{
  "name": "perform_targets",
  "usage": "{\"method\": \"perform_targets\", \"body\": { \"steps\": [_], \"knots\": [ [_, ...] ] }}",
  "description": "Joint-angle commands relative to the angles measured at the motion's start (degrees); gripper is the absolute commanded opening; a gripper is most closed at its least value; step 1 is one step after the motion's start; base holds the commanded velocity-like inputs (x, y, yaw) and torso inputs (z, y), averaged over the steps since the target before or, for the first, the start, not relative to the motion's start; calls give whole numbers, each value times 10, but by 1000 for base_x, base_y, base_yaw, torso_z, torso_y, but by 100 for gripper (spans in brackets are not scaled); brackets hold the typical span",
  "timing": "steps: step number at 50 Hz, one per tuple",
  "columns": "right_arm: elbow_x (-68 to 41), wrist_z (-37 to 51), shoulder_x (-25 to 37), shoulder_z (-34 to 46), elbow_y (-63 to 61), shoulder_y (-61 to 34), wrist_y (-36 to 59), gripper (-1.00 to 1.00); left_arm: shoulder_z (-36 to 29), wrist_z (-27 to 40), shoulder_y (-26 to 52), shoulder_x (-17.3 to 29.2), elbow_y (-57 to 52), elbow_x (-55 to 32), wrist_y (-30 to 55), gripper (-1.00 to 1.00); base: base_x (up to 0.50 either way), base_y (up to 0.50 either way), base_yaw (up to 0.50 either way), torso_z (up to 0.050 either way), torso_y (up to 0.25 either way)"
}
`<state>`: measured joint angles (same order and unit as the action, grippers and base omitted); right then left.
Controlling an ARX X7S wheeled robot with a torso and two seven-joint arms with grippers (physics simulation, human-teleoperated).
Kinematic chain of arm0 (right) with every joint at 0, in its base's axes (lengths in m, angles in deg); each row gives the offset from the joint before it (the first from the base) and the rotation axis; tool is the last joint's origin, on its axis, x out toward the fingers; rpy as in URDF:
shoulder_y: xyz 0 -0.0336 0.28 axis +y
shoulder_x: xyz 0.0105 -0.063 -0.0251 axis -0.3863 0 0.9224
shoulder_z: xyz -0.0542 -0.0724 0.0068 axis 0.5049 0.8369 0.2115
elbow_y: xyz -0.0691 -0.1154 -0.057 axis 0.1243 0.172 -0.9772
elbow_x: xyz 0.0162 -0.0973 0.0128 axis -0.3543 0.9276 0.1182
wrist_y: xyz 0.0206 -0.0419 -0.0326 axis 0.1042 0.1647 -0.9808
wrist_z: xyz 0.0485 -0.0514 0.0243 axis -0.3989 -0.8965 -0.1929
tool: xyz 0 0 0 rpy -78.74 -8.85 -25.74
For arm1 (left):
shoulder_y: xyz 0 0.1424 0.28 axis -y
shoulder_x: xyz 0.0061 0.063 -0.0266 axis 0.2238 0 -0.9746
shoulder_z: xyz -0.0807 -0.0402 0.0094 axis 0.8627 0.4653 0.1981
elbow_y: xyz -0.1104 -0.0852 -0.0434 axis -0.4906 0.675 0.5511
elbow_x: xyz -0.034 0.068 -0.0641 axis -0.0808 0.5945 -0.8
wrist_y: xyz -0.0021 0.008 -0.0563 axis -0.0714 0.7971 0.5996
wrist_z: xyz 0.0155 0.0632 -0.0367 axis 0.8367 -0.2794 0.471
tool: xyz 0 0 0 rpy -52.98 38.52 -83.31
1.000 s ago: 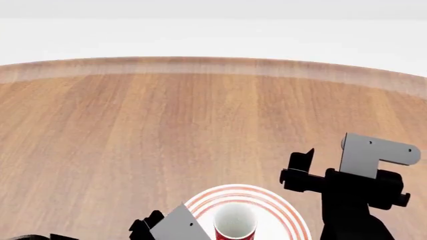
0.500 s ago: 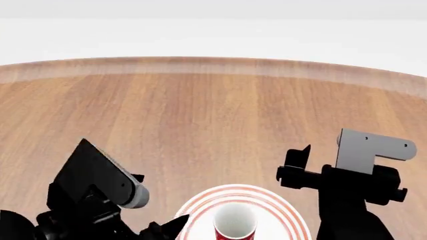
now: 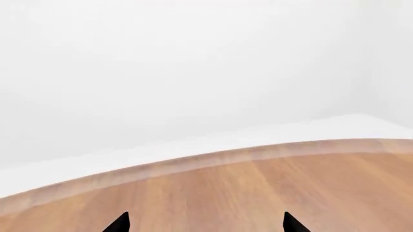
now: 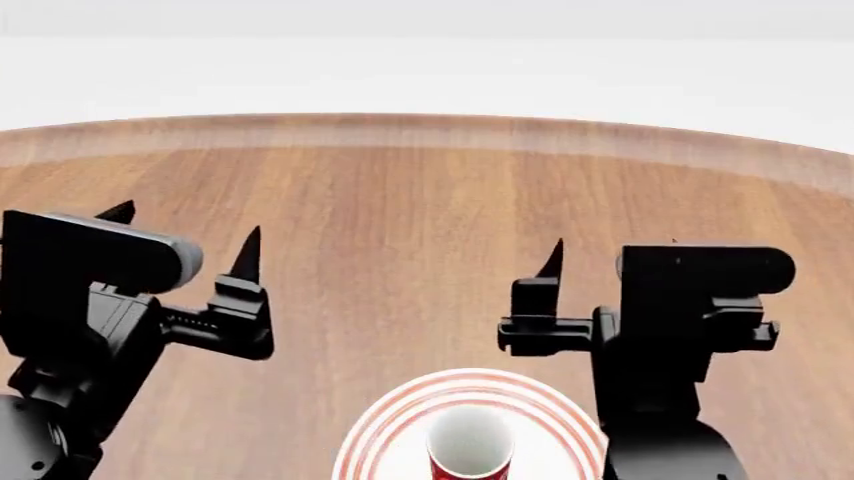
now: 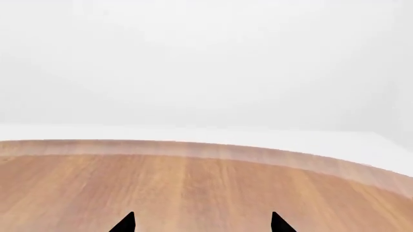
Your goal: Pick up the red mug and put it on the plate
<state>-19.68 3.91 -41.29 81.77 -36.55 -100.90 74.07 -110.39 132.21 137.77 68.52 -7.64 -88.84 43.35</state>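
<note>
The red mug (image 4: 470, 447), with its white interior showing, stands upright on the white plate with red rings (image 4: 467, 379) at the near edge of the head view. My left gripper (image 4: 184, 232) is open and empty, raised above the table to the left of and beyond the plate. My right gripper (image 4: 611, 250) is open and empty, raised to the right of and beyond the plate. Both point toward the far side of the table. The wrist views show only the fingertips of the left gripper (image 3: 205, 224) and the right gripper (image 5: 201, 224) over bare wood. The mug and plate are out of view there.
The round wooden table (image 4: 400, 200) stretches from the plate to its curved far edge (image 4: 427, 125). That edge also shows in the left wrist view (image 3: 213, 157) and the right wrist view (image 5: 213, 149). Beyond it is plain white floor and wall.
The left arm has swung up from the bottom edge beside the plate to a raised pose at the left. The right gripper has lifted and turned forward. The mug has stayed on the plate.
</note>
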Motion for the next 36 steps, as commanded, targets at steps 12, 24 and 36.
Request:
{"method": "perform_targets", "body": {
  "steps": [12, 24, 36],
  "knots": [
    [41, -6, 8, 25, -132, 37, -36, 100, 18, 31, -31, -33, 17, 98, -53, 100, 0, 0, 0, 0, 0],
    [48, -14, 18, 37, -162, 49, -64, 100, 25, 32, -35, -29, 13, 101, -64, 100, 0, 0, 0, 0, 0],
    [48, -12, 19, 41, -166, 49, -65, 100, 30, 30, -37, -24, 7, 99, -69, 100, 0, 0, 0, 0, 0]
  ]
}}
